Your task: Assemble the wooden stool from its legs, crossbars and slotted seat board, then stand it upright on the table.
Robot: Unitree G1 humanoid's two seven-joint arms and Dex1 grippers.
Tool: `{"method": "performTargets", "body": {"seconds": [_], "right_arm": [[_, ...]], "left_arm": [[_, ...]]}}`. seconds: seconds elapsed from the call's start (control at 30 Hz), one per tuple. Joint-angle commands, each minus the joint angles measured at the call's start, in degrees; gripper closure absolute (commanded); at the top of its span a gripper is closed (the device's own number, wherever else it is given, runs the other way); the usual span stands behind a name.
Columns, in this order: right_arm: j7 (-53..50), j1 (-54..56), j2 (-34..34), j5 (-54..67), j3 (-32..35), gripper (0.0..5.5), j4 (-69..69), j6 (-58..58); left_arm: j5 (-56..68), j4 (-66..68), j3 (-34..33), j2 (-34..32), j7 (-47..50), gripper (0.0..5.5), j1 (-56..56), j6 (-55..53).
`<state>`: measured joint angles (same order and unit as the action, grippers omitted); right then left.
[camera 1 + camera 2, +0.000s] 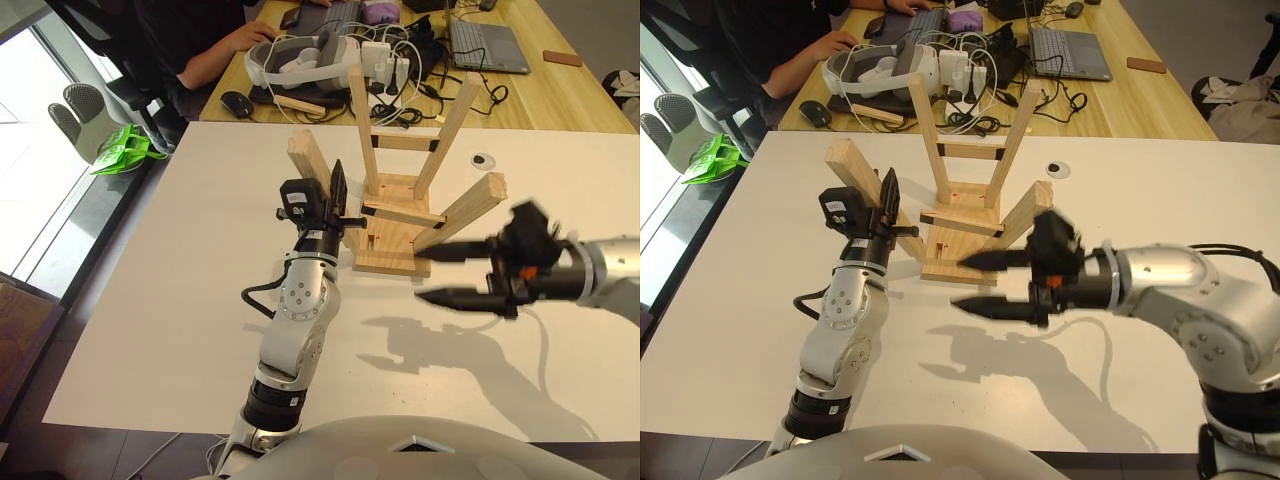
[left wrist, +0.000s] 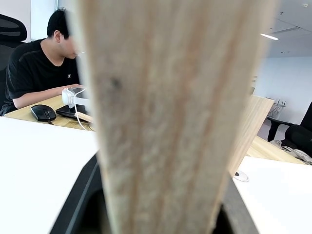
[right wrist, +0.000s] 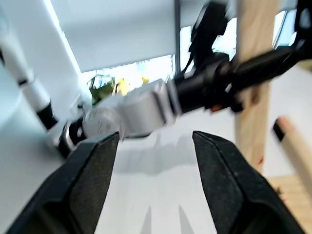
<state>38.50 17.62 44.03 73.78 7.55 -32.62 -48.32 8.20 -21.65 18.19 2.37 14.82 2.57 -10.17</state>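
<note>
The wooden stool lies upside down on the white table, seat board flat and three legs pointing up and outward, the fourth not yet in its slot. The far crossbar joins two legs; the near one's left end is still free. My left gripper is shut on the near-left leg, which stands close between its fingers in the left wrist view. My right gripper is open just right of the seat board, beneath the near-right leg, holding nothing. The right wrist view shows its spread fingers, a stool leg and the left arm beyond.
A small round black-and-white object lies on the table behind the stool on the right. Beyond the table is a wooden desk with a headset, cables, a mouse and a laptop. A person sits there.
</note>
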Motion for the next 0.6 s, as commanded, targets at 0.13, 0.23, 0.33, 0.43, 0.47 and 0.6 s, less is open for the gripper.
{"method": "performTargets", "body": {"seconds": [0.13, 0.23, 0.33, 0.43, 0.47, 0.6], "right_arm": [[-46.6, 21.6, -14.8, -7.5, 8.4, 2.72, 17.4, 12.9], [-55.5, 18.7, -13.1, -21.7, 7.4, 2.72, 21.8, 13.9], [-58.4, 12.4, -13.1, -30.5, 5.8, 2.72, 21.0, 11.7], [-58.0, 6.4, -14.0, -32.3, 5.1, 2.72, 19.7, 6.1], [-57.4, 4.8, -14.2, -31.7, 4.6, 2.72, 19.2, 3.0], [-56.7, 1.3, -16.7, -28.6, 4.3, 2.72, 16.3, -6.9]], "left_arm": [[-0.5, 2.8, 0.6, 5.8, 0.2, 4.5, 0.5, 3.7], [-0.3, 4.5, 1.4, 7.2, 0.5, 4.5, 1.2, 5.1], [0.5, 6.1, 1.8, 8.2, 0.5, 4.5, 1.7, 6.4], [1.5, 7.5, 1.7, 8.9, 0.6, 4.5, 2.4, 7.5], [1.7, 7.9, 1.6, 9.0, 0.6, 4.5, 2.7, 7.9], [3.3, 10.9, 0.6, 9.8, 0.8, 4.5, 3.8, 9.7]]}}
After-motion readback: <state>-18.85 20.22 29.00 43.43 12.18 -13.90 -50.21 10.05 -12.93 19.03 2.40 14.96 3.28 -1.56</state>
